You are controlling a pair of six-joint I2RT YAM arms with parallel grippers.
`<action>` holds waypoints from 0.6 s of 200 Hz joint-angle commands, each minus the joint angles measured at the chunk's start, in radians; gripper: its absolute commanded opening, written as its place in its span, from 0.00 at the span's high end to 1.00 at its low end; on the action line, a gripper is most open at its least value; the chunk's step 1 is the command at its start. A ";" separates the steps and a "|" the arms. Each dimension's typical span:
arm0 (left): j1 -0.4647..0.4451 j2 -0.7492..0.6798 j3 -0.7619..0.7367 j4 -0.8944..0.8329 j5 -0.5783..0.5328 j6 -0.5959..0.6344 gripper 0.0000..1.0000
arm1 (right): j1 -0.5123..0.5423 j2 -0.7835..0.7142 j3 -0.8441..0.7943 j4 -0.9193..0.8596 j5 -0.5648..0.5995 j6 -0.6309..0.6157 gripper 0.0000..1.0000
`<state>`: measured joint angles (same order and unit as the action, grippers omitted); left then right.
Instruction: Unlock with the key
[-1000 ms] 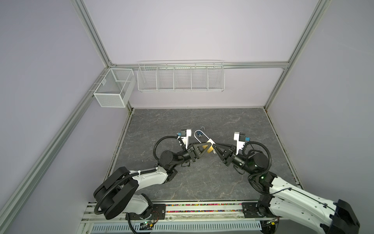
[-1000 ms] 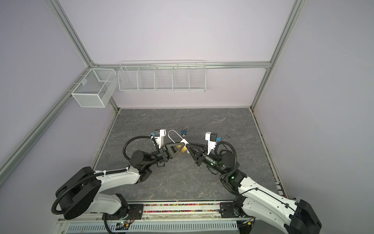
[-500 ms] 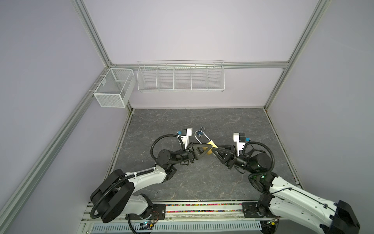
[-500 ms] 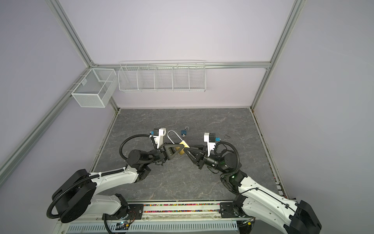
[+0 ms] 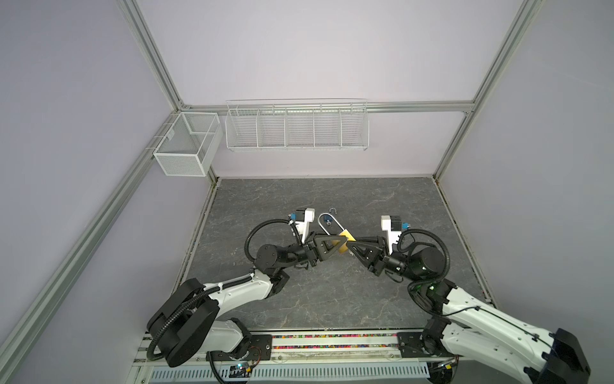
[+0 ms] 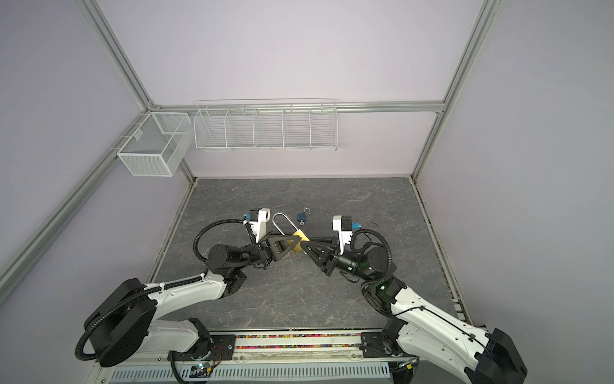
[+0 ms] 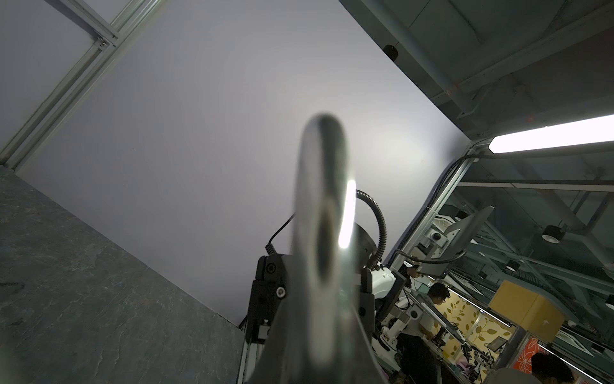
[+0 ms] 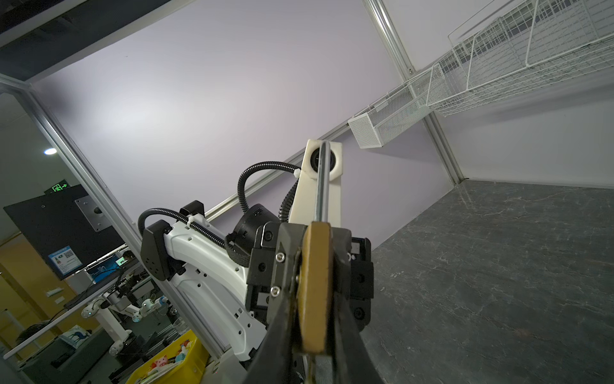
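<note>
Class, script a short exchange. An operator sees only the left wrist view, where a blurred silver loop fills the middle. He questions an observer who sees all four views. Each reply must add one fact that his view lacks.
Operator: What does this silver loop belong to?
Observer: It is the shackle of a brass padlock. The right gripper is shut on its body, which shows edge-on in the right wrist view.
Operator: Is anything else on the table?
Observer: Yes. In a top view a small blue padlock lies on it beyond the arms, with its shackle open.
</note>
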<state>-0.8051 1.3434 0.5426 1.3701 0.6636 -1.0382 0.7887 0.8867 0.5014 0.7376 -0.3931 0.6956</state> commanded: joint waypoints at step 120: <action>0.005 0.001 -0.043 0.046 -0.073 0.036 0.09 | -0.008 0.023 -0.030 0.075 0.032 0.044 0.94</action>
<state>-0.8120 1.3762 0.5430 1.3861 0.6411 -1.0271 0.7849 0.9329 0.4835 0.7162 -0.3885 0.7200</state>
